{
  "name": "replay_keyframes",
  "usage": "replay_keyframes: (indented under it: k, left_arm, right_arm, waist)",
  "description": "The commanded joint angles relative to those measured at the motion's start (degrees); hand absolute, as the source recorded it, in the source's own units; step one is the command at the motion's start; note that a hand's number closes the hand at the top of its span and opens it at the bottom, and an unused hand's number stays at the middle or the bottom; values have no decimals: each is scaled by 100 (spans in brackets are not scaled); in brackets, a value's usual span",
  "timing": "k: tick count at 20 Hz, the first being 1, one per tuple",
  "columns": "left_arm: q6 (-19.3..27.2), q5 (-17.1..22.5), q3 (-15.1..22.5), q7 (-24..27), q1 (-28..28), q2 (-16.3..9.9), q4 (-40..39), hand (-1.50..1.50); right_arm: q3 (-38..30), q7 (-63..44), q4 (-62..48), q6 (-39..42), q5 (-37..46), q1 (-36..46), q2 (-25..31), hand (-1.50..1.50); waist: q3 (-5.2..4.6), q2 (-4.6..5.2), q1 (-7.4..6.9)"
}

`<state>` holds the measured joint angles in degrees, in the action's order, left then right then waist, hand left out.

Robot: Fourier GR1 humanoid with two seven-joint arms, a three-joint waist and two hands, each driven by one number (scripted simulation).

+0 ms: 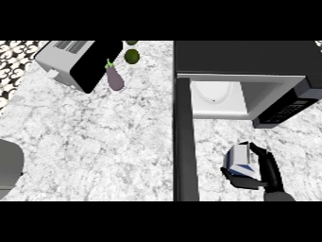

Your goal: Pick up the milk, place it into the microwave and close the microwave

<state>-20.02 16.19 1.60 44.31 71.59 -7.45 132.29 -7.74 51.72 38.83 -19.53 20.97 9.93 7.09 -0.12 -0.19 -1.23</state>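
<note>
Head view: the marble table [93, 142] is being looked down on steeply, with the task's things at the right.
Milk: the milk carton [240, 158] is being held at the near right, just in front of the open microwave [261, 71] and not yet inside its cavity [219, 97].
Right hand: the right hand [264, 172] is being wrapped round the carton, its fingers [259, 158] curled over the far side.
Left hand: no left hand is being shown.
Door: the microwave door [182, 142] is being left swung open, edge-on, just left of the carton.
Risk: the carton is likely to be knocked against the door or the cavity's lower lip if it is being carried too low or too far left.
Bystanders: an eggplant [114, 78] and a toaster oven [76, 61] are lying far left, close together.
</note>
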Motion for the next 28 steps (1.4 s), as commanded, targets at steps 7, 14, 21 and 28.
replay_keyframes:
  k: [7,14,21,28]
  left_arm:
    - [-167,59,-24,-117,-289,54,-178,-150]
    - [-486,432,-493,197,-121,-110,-387,-150]
    - [-243,398,-281,-238,-288,-5,-204,-150]
    - [-485,873,-835,-287,-161,-171,-227,-150]
  right_arm:
    - [-363,796,-1568,111,13,1234,522,150]
    - [-440,1741,-1635,790,-263,1170,456,150]
    - [42,1267,-867,1836,-289,1334,334,150]
    - [436,-99,1194,1075,-189,818,54,150]
  waist:
    - [28,53,-44]
    - [25,29,-33]
    - [8,-15,118]
    - [1,-41,184]
